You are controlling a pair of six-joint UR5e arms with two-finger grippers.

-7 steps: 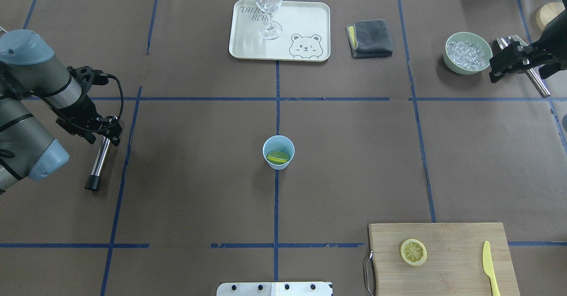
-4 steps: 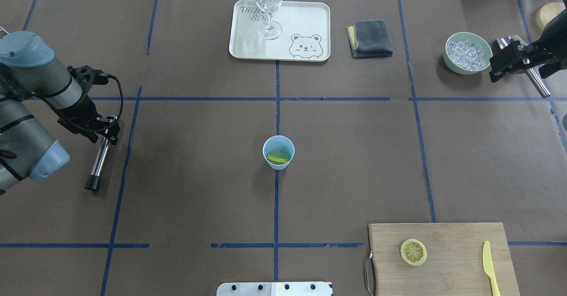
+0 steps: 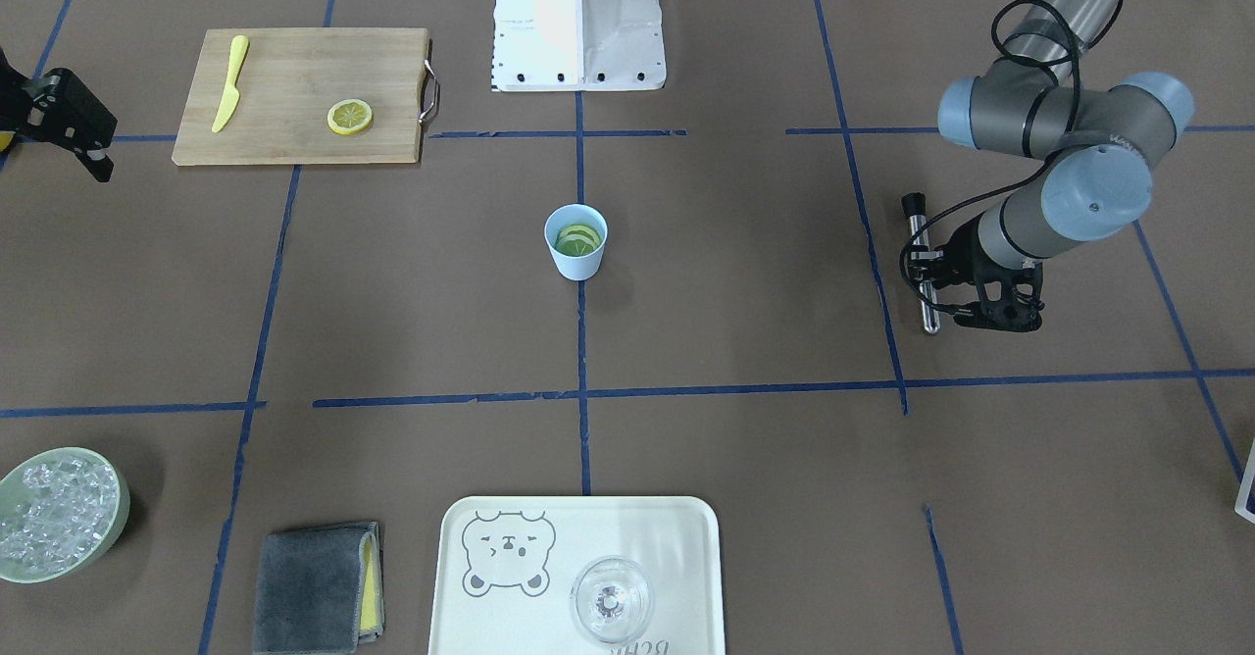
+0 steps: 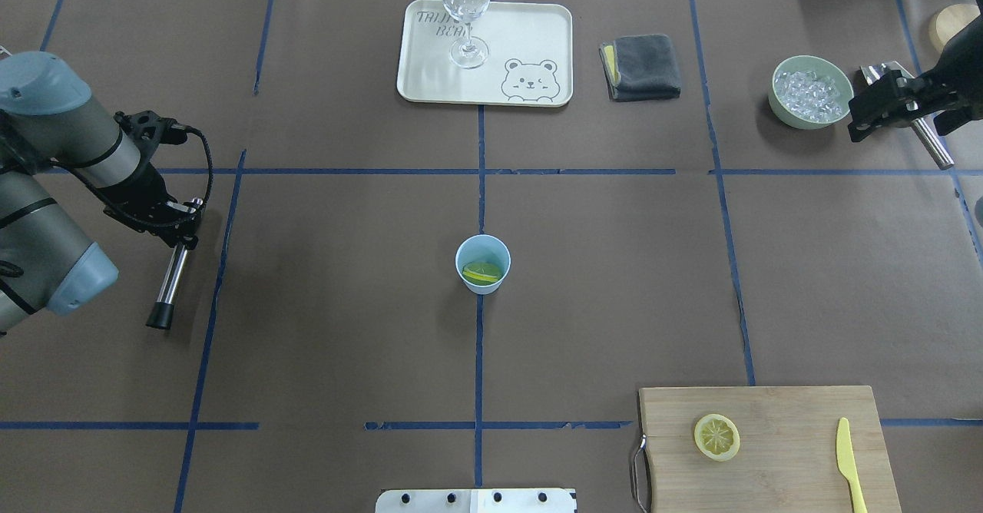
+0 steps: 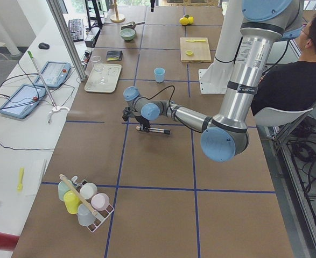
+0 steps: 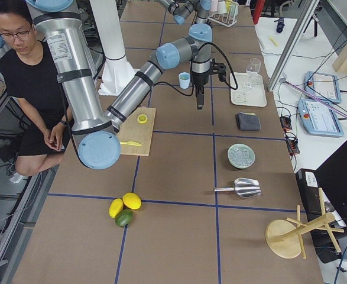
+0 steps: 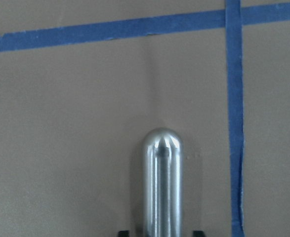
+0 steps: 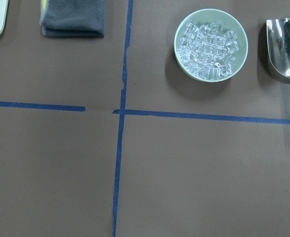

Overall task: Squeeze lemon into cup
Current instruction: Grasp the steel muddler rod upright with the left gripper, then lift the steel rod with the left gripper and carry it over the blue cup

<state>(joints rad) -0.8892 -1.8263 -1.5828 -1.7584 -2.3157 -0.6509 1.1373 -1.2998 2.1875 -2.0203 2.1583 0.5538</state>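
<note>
The right gripper (image 4: pixel 862 119) is fully open. The left gripper (image 4: pixel 184 231) is closed on a long silver metal rod with a black tip (image 4: pixel 170 279). Between the two grippers, well apart from both, stands the small light-blue plastic cup (image 4: pixel 460 253). Thin round green lemon slices lie inside it.

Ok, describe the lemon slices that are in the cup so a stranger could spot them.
Find the middle of the brown table, where a small light-blue cup stands alone on the centre blue tape line. The green lemon slices sit down inside that cup. A yellow one lies in the open on the wooden cutting board, beside a yellow knife.
</note>
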